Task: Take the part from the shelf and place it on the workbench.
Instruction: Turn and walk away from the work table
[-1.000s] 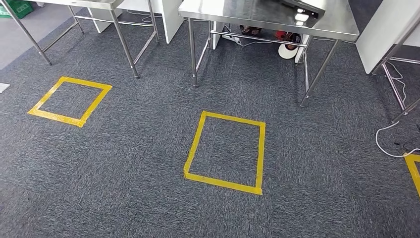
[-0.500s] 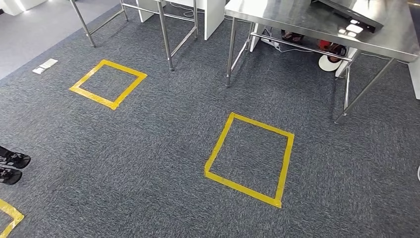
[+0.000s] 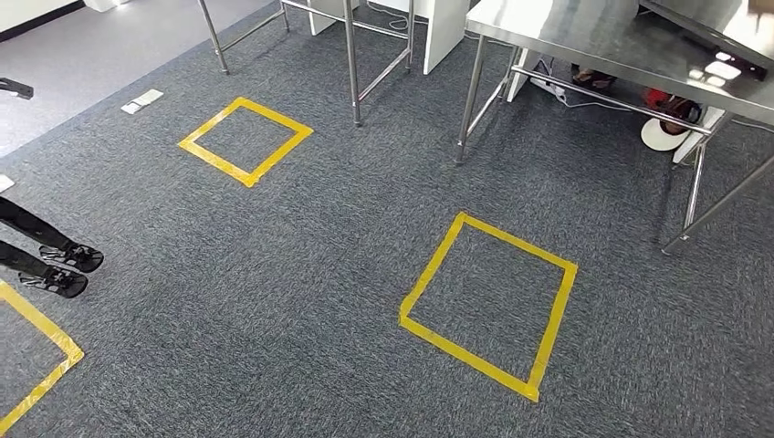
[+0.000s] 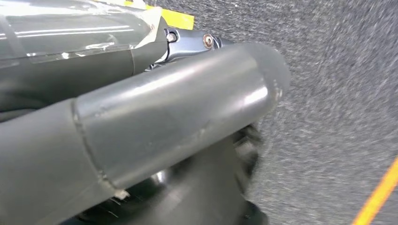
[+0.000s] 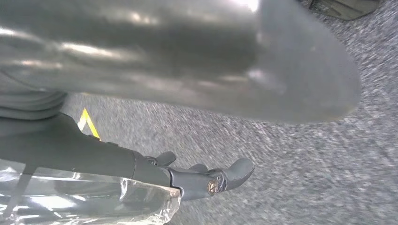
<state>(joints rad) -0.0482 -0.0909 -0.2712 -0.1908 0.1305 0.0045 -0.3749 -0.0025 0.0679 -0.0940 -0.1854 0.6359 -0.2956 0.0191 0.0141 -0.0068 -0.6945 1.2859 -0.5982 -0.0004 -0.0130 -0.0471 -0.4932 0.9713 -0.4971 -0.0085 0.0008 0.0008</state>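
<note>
Carpet (image 3: 274,301) covers the floor in the head view, with taped yellow squares (image 3: 488,306), probably marks for where the robot should stand. Steel tables (image 3: 621,46) stand further ahead, and another robot's feet (image 3: 57,269) are at the left edge. The part and the shelf cannot be found. The left hand (image 4: 155,122) and right hand (image 5: 197,176) hang over the carpet; whether their fingers hold anything I cannot tell.

Stainless steel workbench (image 3: 584,46), shiny flat top, slim metal legs, upper right, on carpet
</note>
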